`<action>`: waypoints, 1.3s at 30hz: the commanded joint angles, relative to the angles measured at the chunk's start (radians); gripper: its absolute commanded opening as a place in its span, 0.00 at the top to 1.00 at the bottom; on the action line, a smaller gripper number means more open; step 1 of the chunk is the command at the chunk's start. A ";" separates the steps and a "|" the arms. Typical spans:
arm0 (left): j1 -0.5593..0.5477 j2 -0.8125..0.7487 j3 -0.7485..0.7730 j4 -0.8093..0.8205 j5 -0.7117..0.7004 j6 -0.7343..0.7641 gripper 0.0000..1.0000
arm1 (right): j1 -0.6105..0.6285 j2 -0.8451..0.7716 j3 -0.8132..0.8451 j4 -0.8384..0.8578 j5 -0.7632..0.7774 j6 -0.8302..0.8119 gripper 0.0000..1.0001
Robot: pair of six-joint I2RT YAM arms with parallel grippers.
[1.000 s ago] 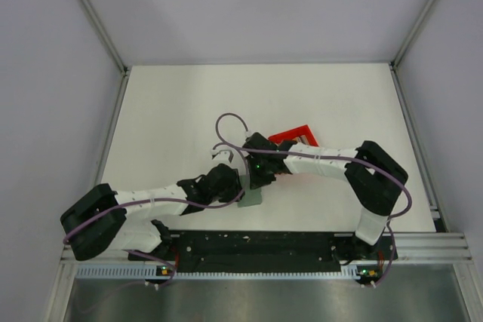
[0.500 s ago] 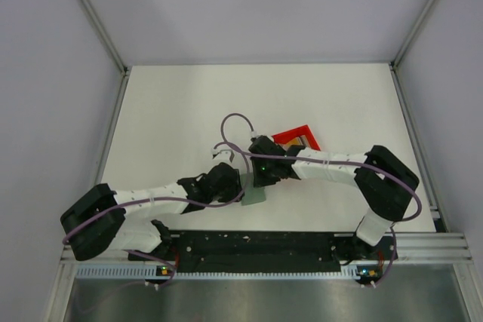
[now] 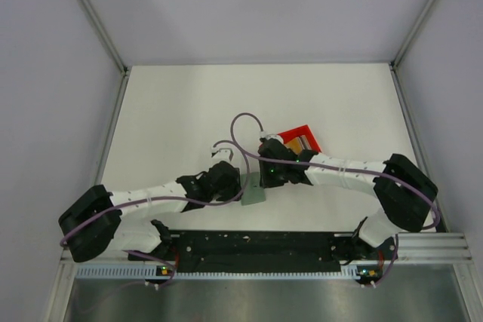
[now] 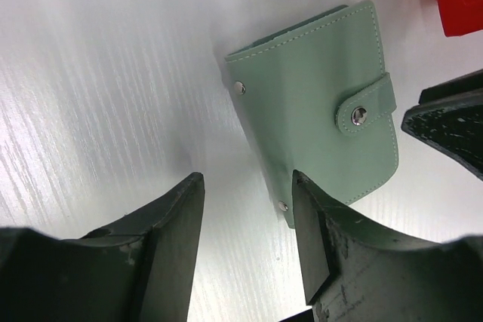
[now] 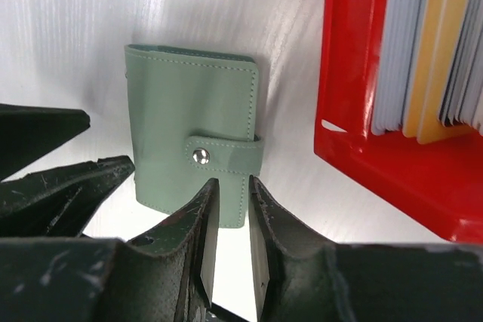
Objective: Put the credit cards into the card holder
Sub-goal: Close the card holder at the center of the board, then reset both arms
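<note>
**Card holder closed on table, both hands released**

1. Card holder (image 5: 192, 137): lies flat on the white table (image 3: 173, 111), folded shut, with the strap across its front fastened by a metal snap. In the top view it sits at lower centre of the frame, between the two arm tips. In the left wrist view it is in the upper right; in the right wrist view it is left of centre.

2. Credit cards (image 5: 426, 50): stand on edge, packed side by side, inside the red bin (image 5: 355, 73) in the upper right of the right wrist view. Whitish, orange and dark edges are visible. The bin is near the card holder, not touching it.

3. Right hand (image 5: 232, 186): fingers parted by a narrow gap, positioned over the lower edge of the card holder, below the snap. Nothing is pinched between them.

4. Left hand (image 4: 247, 186): fingers well apart, released. Bare table and the card holder's lower corner show between them. One finger overlaps the lower corner of the card holder in the left wrist view; whether it makes contact cannot be told.
</note>
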 commanded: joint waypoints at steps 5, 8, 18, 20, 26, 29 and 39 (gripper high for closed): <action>0.014 -0.003 0.063 -0.014 -0.040 0.027 0.41 | -0.030 -0.110 -0.089 0.083 0.059 0.045 0.76; 0.026 0.012 0.068 0.013 -0.024 0.037 0.40 | -0.053 -0.106 -0.126 0.144 0.010 0.065 0.75; 0.076 0.087 0.071 0.121 0.114 0.069 0.44 | -0.063 -0.049 -0.182 0.286 -0.129 0.112 0.74; 0.081 0.101 0.071 0.144 0.132 0.075 0.45 | -0.063 -0.049 -0.202 0.322 -0.158 0.123 0.74; 0.096 0.150 0.085 0.196 0.177 0.092 0.46 | -0.063 -0.080 -0.241 0.358 -0.188 0.117 0.74; 0.099 0.153 0.088 0.208 0.207 0.101 0.46 | -0.063 -0.109 -0.248 0.339 -0.166 0.094 0.74; 0.100 0.014 0.057 0.075 0.079 0.072 0.03 | -0.063 -0.297 -0.284 0.215 0.001 0.036 0.57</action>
